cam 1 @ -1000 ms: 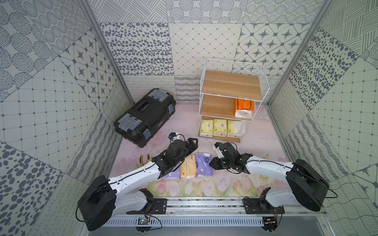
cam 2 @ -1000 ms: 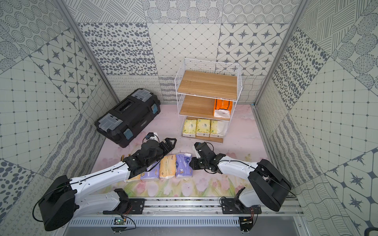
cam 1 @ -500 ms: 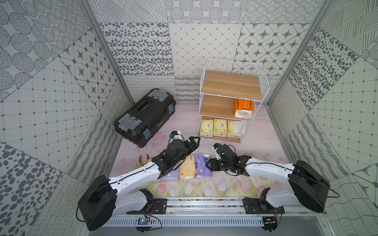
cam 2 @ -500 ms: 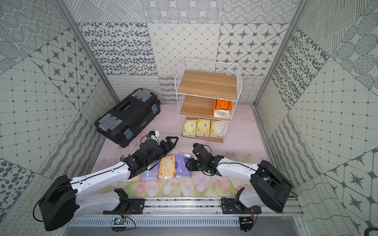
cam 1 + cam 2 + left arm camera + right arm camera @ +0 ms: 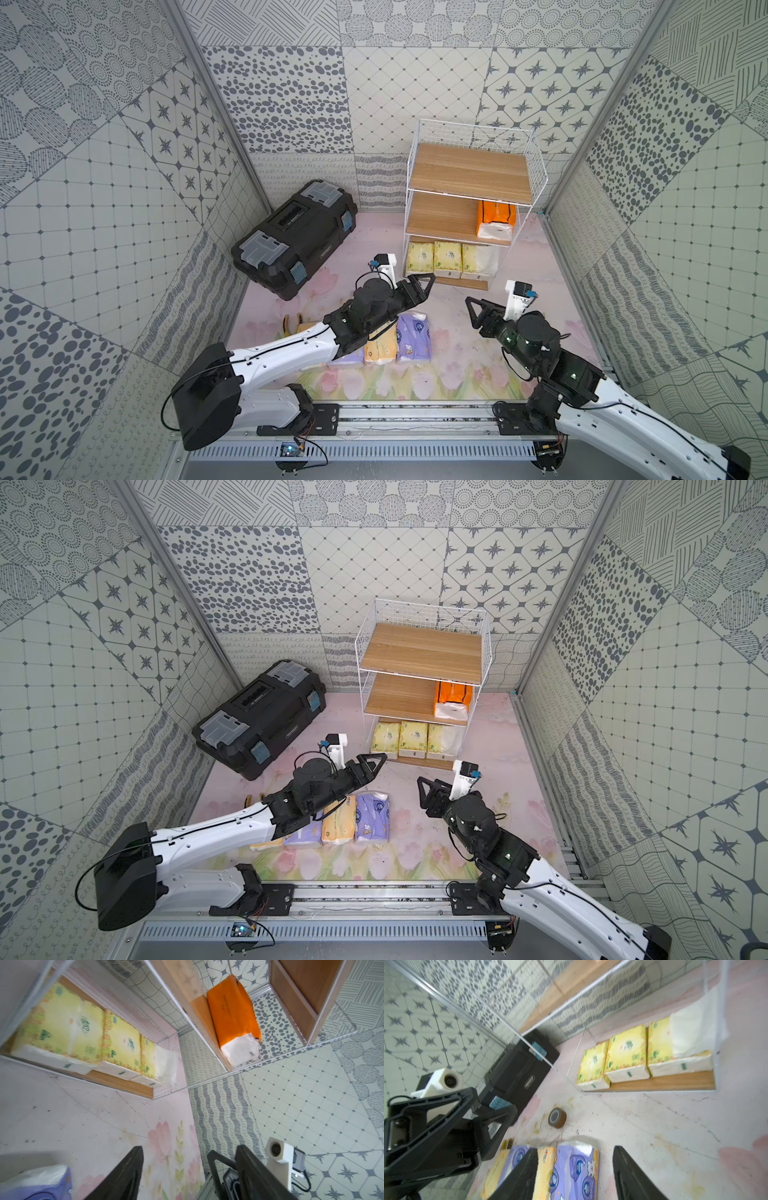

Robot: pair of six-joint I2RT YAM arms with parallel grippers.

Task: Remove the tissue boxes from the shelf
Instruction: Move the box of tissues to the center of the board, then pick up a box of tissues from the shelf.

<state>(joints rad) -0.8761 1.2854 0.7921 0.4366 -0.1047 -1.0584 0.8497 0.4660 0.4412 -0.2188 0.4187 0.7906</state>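
In a top view, the left gripper [image 5: 426, 282], fingers spread and empty, is nearest; the leftmost yellow-green tissue pack [image 5: 419, 259] lies at its twelve o'clock. The right gripper [image 5: 473, 313] is also spread.

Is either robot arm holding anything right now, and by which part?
Nothing is held. The left gripper and the right gripper both stand open, fingers apart, with nothing clamped between them.

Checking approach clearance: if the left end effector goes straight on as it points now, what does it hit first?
Probably the yellow-green tissue packs on the bottom tier of the shelf. The left end effector, open, aims at that row with nothing visible between. Which pack is unclear.
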